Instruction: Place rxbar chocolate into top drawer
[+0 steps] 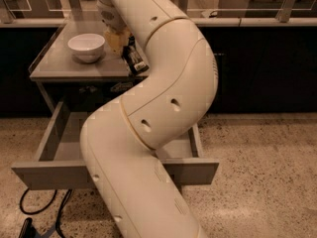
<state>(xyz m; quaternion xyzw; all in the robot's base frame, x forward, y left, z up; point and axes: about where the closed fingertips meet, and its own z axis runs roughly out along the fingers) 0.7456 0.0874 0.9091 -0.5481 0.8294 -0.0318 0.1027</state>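
My gripper (128, 49) hangs over the front right part of the grey cabinet top (59, 68), just right of the bowl. It is shut on the rxbar chocolate (136, 62), a small dark bar with pale print that sticks out below the fingers, tilted. Below, the top drawer (44, 175) stands pulled out and open, its grey inside (69, 133) showing on the left. My big white arm (163, 98) crosses in front and hides the drawer's middle and its handle.
A white bowl (86, 47) sits on the cabinet top, left of the gripper. Dark counters and glass panels run along the back. Black cables (39, 209) lie on the speckled floor at the lower left.
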